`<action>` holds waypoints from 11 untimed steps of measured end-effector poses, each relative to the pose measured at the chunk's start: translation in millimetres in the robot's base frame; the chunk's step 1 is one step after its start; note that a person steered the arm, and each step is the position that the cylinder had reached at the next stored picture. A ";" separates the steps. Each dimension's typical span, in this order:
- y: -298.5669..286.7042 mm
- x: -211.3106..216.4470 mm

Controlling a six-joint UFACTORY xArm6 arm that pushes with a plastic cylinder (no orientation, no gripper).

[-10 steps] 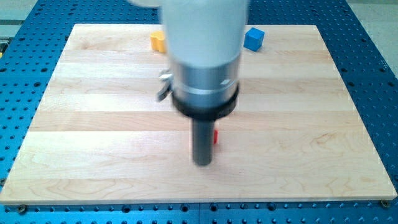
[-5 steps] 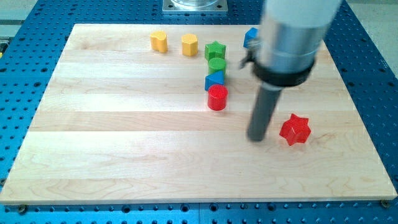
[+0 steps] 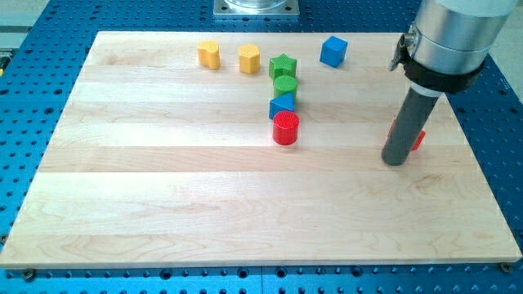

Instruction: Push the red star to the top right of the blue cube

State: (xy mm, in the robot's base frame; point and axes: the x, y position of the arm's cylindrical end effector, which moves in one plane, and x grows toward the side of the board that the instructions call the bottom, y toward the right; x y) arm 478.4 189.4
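Near the board's (image 3: 122, 204) right edge, my tip (image 3: 395, 162) stands just in front of the red star (image 3: 417, 140), which the rod largely hides, apparently placed to drive it toward the view's top. Contact cannot be confirmed (the rod has no jaws and holds nothing). Its goal, the blue cube (image 3: 333, 51), sits well apart at upper left.
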 end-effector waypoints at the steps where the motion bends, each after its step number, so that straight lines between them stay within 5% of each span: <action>1: -16.5 -29.9; 2: -9.2 -37.2; 3: -14.8 5.1; 4: 37.8 2.0; 6: 3.7 -102.8; 8: -16.6 -12.5; 11: -2.2 -148.7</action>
State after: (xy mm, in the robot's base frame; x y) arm 329.7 187.2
